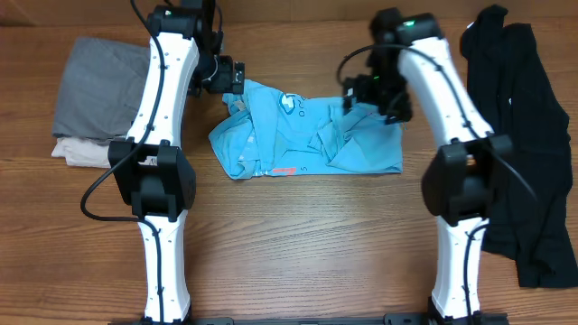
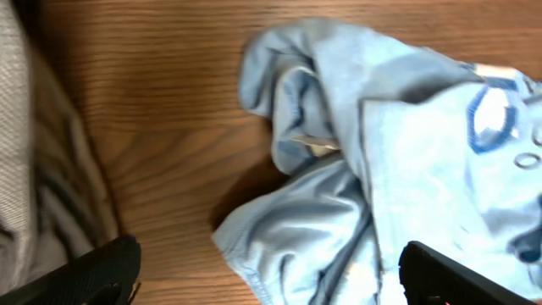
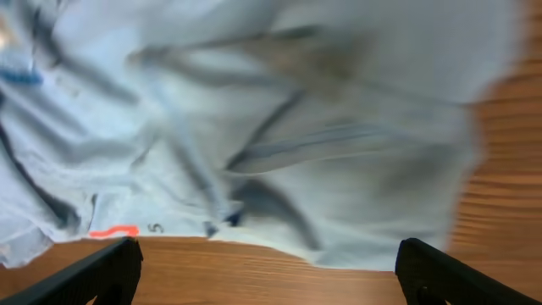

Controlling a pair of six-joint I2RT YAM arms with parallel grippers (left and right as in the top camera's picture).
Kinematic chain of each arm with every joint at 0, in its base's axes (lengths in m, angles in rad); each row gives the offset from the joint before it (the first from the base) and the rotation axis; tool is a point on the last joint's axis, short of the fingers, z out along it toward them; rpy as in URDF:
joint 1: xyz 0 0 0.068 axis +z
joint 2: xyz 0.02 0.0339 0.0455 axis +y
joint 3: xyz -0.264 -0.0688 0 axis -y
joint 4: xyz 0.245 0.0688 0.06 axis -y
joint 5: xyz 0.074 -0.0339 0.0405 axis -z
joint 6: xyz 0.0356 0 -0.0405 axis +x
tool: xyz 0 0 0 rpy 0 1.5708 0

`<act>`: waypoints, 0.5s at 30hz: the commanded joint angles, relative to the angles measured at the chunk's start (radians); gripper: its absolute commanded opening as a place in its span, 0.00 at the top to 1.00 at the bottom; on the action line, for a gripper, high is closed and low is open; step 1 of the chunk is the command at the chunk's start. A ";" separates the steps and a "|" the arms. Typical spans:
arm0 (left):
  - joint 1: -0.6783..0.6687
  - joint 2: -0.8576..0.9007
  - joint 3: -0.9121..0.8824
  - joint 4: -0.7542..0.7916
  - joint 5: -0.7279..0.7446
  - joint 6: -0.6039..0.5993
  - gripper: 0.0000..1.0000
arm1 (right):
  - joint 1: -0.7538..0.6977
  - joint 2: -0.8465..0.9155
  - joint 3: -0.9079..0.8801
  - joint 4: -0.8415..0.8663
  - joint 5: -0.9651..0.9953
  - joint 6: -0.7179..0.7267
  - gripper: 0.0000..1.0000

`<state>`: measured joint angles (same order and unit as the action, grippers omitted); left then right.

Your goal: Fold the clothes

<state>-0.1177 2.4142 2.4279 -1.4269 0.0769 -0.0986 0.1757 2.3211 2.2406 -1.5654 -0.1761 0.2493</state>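
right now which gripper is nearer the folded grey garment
Left. The left gripper is at the blue T-shirt's end nearest the folded grey garment; the right gripper is over its far end.

right claw (image 3: 269, 273): spread wide, empty | T-shirt (image 3: 279, 127): crumpled, blurred, lying on wooden table (image 3: 506, 195)

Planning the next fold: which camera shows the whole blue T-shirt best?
Overhead: nearly the whole crumpled T-shirt is in view, outline included. The left wrist view shows only a bunched corner with some print; the right wrist view shows blurred fabric down to one edge.
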 commanded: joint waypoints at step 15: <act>-0.002 -0.014 -0.354 0.272 0.308 0.394 0.00 | -0.207 -0.063 0.030 -0.016 0.003 -0.098 0.00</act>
<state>-0.1177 2.4142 2.0972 -1.1755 0.2413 0.1429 -0.0257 2.3005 2.2440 -1.5806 -0.1753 0.1768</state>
